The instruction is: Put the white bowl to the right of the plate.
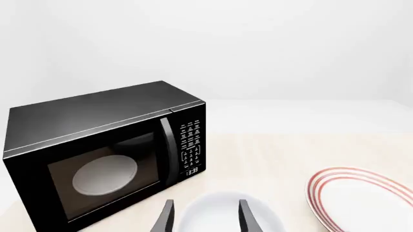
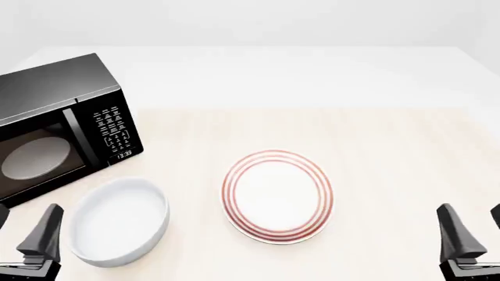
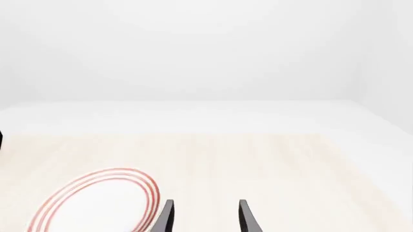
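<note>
The microwave fills the front view's upper left, door shut, a pale turntable behind its glass; the plate lies bare at centre and the white bowl sits empty at lower left, just beside the left gripper. Both that pincer and the right gripper stand open, holding nothing. I'd have the left one pinch the bowl's thick near wall squarely, lift well clear, and carry it over the plate rather than dragging.

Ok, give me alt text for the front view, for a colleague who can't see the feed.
A white bowl sits on a pale wooden table to the left of a red-ringed plate, a gap between them. A black microwave stands at the far left behind the bowl. The left gripper and right gripper sit at the bottom corners, jaws open, holding nothing.
</note>
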`<state>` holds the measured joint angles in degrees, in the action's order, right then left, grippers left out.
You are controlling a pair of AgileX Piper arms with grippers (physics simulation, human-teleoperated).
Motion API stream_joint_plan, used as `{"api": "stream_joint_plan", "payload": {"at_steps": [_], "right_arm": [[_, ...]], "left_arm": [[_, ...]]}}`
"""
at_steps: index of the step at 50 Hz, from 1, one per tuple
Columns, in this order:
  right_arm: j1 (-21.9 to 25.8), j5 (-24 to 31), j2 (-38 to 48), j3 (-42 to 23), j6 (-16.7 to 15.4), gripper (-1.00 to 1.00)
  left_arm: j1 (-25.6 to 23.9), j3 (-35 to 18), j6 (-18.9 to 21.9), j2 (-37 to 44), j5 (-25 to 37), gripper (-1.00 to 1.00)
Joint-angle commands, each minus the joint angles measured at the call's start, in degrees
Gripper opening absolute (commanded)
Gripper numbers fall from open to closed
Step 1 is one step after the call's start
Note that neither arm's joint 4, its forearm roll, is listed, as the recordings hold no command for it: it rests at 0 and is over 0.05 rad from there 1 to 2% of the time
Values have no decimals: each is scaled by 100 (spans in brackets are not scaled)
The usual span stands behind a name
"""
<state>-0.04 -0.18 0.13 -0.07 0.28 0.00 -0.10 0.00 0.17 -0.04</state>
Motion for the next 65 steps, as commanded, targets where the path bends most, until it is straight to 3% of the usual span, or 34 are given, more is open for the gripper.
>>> {"api": "stream_joint_plan", "payload": {"at_steps": [1,8,11,15,16,19,21,27,30,33,39,49,65], "right_arm": [[22,16,25,-14,-28,100],[73,-46,59,-19,-180,100],[146,52,29,-223,-16,100],[320,190,275,-668,-176,100],[377,171,400,-796,-124,100],[608,-87,949,-1037,-412,100],[703,-255,1521,-1400,-300,100],[1141,-306,2381,-2216,-693,100],[1207,-376,3070,-2517,-623,100],[1476,-481,3569,-2787,-770,100],[1832,-327,4820,-3633,-588,100],[2581,-34,6292,-4802,-606,100],[3551,275,7845,-6161,-607,100]], "left_arm": [[0,-15,0,26,-7,100],[0,-15,0,26,-7,100],[0,-15,0,26,-7,100],[0,-15,0,26,-7,100],[0,-15,0,26,-7,100],[0,-15,0,26,-7,100],[0,-15,0,26,-7,100],[0,-15,0,26,-7,100],[0,-15,0,26,-7,100],[0,-15,0,26,-7,100],[0,-15,0,26,-7,100],[0,-15,0,26,-7,100],[0,-15,0,26,-7,100]]}}
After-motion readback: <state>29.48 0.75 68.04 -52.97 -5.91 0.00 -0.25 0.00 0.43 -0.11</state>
